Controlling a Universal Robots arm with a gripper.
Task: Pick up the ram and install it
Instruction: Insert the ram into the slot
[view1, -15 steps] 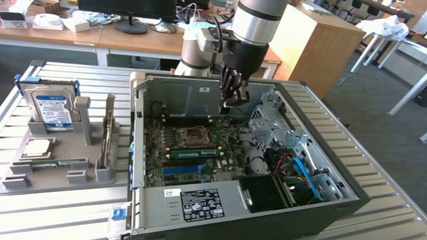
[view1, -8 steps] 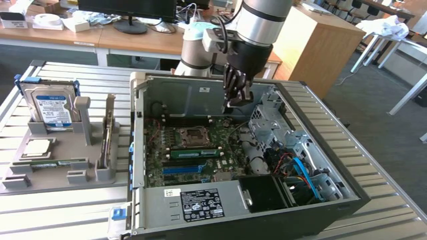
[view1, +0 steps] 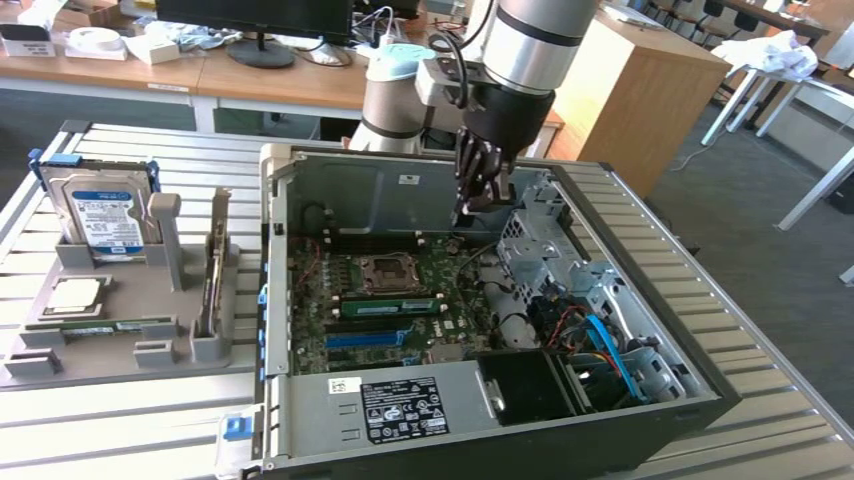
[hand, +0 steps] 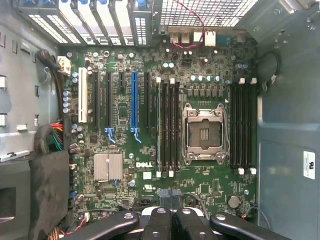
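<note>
Here, the tool (view1: 481, 200) hangs shut and empty over the far side of the open computer case (view1: 400, 185), its fingers pressed together above the motherboard (hand: 210, 175). The ram (view1: 118, 326) appears to lie flat in the grey holder (view1: 120, 375) on the surface (view1: 134, 440) at the exterior view's left, well apart from the tool. Another green stick (view1: 387, 306) stands in a motherboard slot. A clean pickup likely calls for jaws parted before descent, a square grip across the long edges, and clearance from the case wall.
</note>
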